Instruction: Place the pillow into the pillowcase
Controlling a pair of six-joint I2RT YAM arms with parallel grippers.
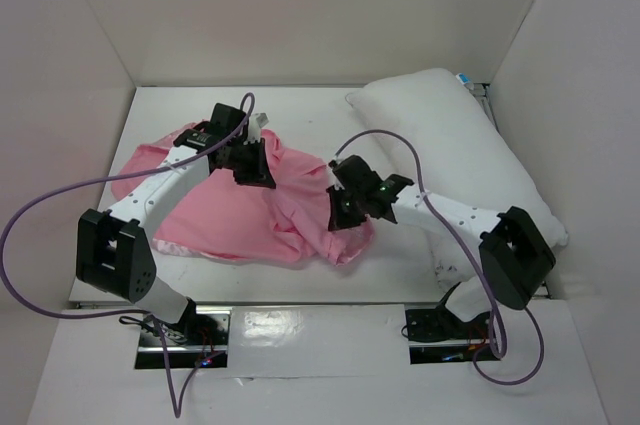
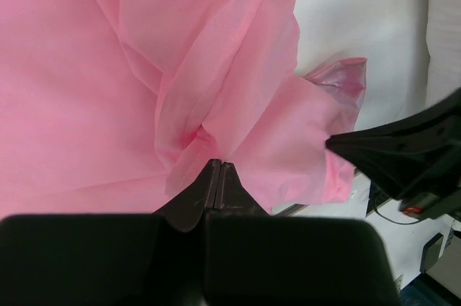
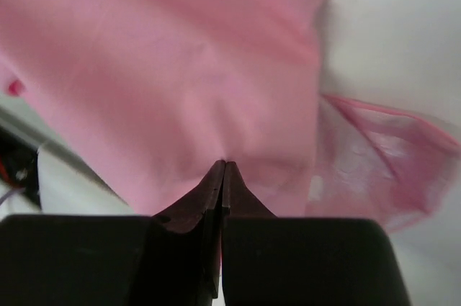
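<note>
1. The pink pillowcase (image 1: 240, 215) lies crumpled on the tabletop (image 1: 300, 105).
2. The white pillow (image 1: 450, 135) rests to the right of the pillowcase, outside it.
3. The left tool (image 2: 218, 165) is closed, pinching the pillowcase's far fold.
4. The right tool (image 3: 224, 165) is closed, pinching the pillowcase's right edge.

Bright, even light fills the white-walled enclosure (image 1: 300, 15), glaring off the shiny metal base plate (image 1: 280, 323). The right wrist view of the shiny pink satin pillowcase (image 3: 158, 68) is blurred, the left wrist view sharper.
</note>
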